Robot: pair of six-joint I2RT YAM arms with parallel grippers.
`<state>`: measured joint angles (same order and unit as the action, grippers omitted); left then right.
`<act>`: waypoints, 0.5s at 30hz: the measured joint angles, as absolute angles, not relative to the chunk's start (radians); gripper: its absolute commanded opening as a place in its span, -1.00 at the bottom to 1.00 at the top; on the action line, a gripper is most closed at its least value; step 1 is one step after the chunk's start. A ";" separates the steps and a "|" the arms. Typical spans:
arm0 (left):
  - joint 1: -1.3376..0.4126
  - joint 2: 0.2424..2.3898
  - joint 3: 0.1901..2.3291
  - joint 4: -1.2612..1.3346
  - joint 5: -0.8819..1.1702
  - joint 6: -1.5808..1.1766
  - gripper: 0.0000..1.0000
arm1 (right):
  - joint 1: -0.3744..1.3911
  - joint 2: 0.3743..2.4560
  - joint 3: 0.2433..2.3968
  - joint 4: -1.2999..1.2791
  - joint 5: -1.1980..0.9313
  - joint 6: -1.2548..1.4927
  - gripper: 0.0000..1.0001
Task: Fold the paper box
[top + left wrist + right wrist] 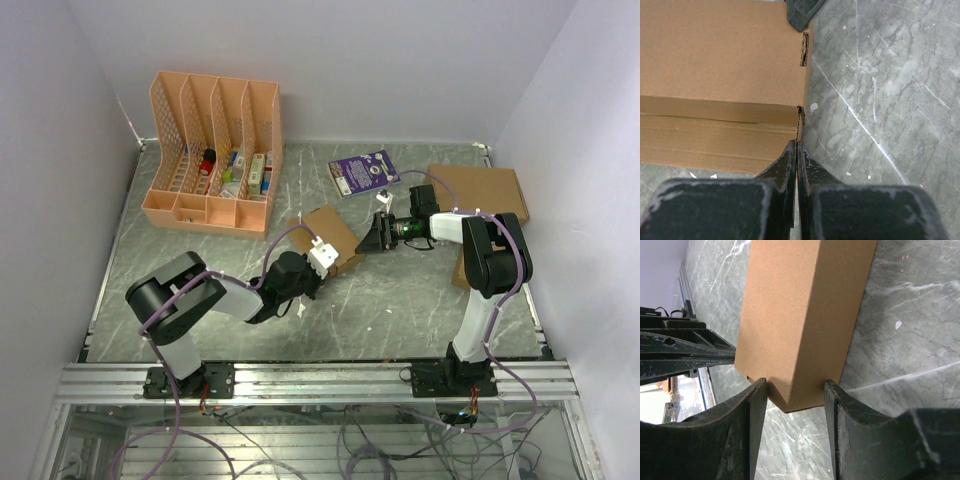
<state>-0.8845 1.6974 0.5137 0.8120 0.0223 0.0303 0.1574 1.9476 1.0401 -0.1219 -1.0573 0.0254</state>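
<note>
top: high above paper box (pixel 333 238), looking down, whole desk (pixel 400 300) | left wrist: close at its corner | right wrist: close at its end | shared: paper box

The left arm (pixel 215 295) crouches low, its elbow folded near the base and its forearm reaching toward the table's middle, where the left gripper (pixel 797 146) has both fingers pressed flat together. The right arm (pixel 490 255) stands tall and bends leftward with a level wrist. The right gripper (pixel 795 390) holds its fingers partway apart, clamped on one end of the paper box (pixel 800 315).
</note>
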 measured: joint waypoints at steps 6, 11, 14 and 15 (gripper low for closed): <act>-0.886 1.691 0.529 0.779 0.023 0.045 -0.86 | 0.157 1.948 1.042 -0.123 -1.056 0.025 -0.05; -0.886 1.691 0.530 0.777 0.023 0.045 -0.86 | 0.158 1.948 1.044 -0.126 -1.053 0.024 -0.05; -0.886 1.691 0.530 0.777 0.023 0.045 -0.86 | 0.159 1.948 1.044 -0.128 -1.050 0.024 -0.05; -0.886 1.691 0.530 0.777 0.023 0.045 -0.86 | 0.159 1.948 1.045 -0.130 -1.049 0.024 -0.05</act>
